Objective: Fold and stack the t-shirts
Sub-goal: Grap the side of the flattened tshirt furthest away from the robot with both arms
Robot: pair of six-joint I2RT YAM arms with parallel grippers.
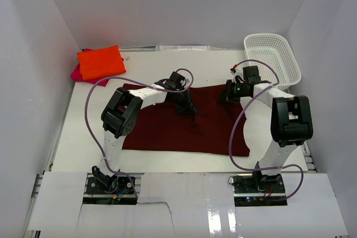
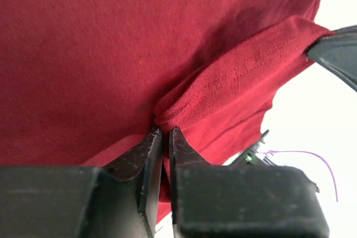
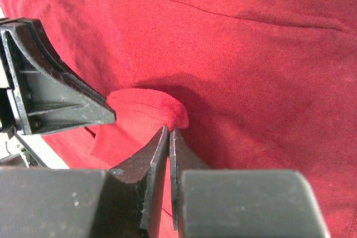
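In the middle of the white bench (image 1: 83,132), your maroon t-shirt (image 1: 167,129) lay spread out mostly flat, its long side running left to right between the two arms. Your left end effector (image 1: 188,107) was down on the cloth near the shirt's far edge, about midway along it. In the left wrist view its fingers (image 2: 150,149) were nearly together and pinched a raised fold of the maroon fabric at their tips, beside a stitched hem. Your right end effector (image 1: 227,94) sat just to the right of it, at the shirt's far right part. In the right wrist view its fingers (image 3: 150,154) were pressed together on a small hump of the same cloth. Each wrist view caught a black finger of the other arm close by. At the far left corner, the orange t-shirt (image 1: 100,62) rested folded on top of the magenta-pink t-shirt (image 1: 75,72), which showed along its left and front edges. The white mesh basket (image 1: 290,62) stood at the far right corner, apart from the shirts.
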